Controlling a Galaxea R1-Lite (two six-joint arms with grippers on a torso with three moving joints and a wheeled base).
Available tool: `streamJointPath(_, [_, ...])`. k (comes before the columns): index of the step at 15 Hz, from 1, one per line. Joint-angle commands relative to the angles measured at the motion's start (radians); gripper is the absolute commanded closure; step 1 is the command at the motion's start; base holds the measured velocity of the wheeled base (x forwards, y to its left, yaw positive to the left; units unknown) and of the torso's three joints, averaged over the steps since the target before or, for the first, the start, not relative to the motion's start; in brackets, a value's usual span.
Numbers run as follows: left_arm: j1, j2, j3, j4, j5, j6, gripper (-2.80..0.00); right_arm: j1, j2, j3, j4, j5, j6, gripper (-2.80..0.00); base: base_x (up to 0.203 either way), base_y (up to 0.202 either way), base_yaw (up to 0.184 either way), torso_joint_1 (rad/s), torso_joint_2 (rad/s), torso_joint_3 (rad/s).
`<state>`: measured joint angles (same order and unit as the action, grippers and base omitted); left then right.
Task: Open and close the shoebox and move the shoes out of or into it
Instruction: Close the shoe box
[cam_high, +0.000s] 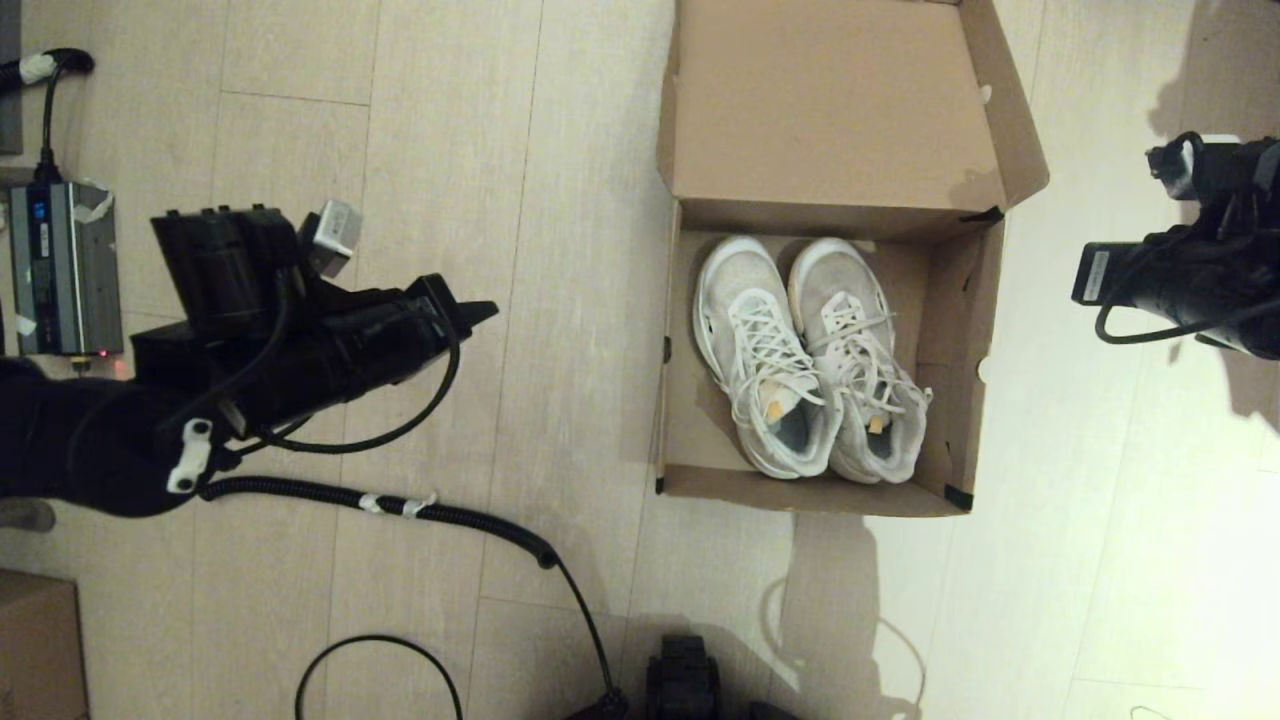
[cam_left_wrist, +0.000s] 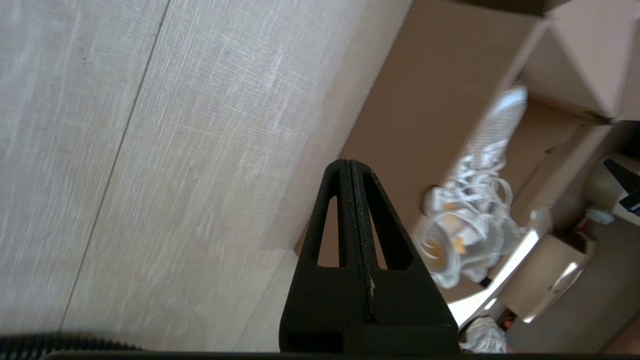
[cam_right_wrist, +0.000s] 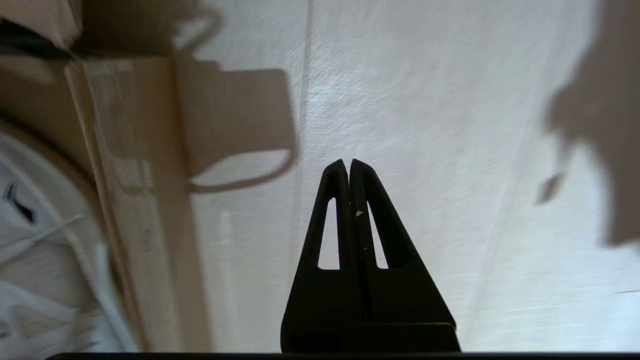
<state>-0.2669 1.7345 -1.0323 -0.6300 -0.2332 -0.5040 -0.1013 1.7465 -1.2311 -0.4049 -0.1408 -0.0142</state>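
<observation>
The brown cardboard shoebox (cam_high: 960, 330) stands on the floor with its hinged lid (cam_high: 830, 100) folded back away from me. Both white sneakers (cam_high: 800, 360) lie side by side inside it, toes toward the lid, and show again in the left wrist view (cam_left_wrist: 475, 220). My left gripper (cam_high: 480, 312) (cam_left_wrist: 349, 162) hovers over the floor left of the box, shut and empty. The right gripper (cam_right_wrist: 348, 162) is shut and empty too, over bare floor right of the box wall (cam_right_wrist: 135, 200); in the head view it shows with its arm (cam_high: 1190, 260).
A grey power unit (cam_high: 62, 268) sits at the far left with a black cable. A coiled black cable (cam_high: 400, 505) runs across the floor near me. Another cardboard box corner (cam_high: 35, 640) lies at the lower left. Pale plank floor surrounds the box.
</observation>
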Motion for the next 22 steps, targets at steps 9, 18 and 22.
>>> streamJointPath(9, [-0.029,0.137,-0.178,-0.006,-0.076,-0.006,0.0,0.044,0.207,-0.015,-0.215,0.17,0.149,0.0,0.0,0.0,0.0,0.0,0.0,0.0])
streamJointPath(18, [-0.071,0.168,-0.204,-0.049,-0.088,-0.004,0.0,0.212,0.116,0.114,-0.211,0.132,0.151,0.0,0.0,0.0,0.0,0.0,0.0,0.0])
streamJointPath(22, [-0.013,0.164,-0.179,-0.05,-0.089,-0.003,0.0,0.288,0.039,0.303,-0.214,0.106,0.149,0.0,0.0,0.0,0.0,0.0,0.0,0.0])
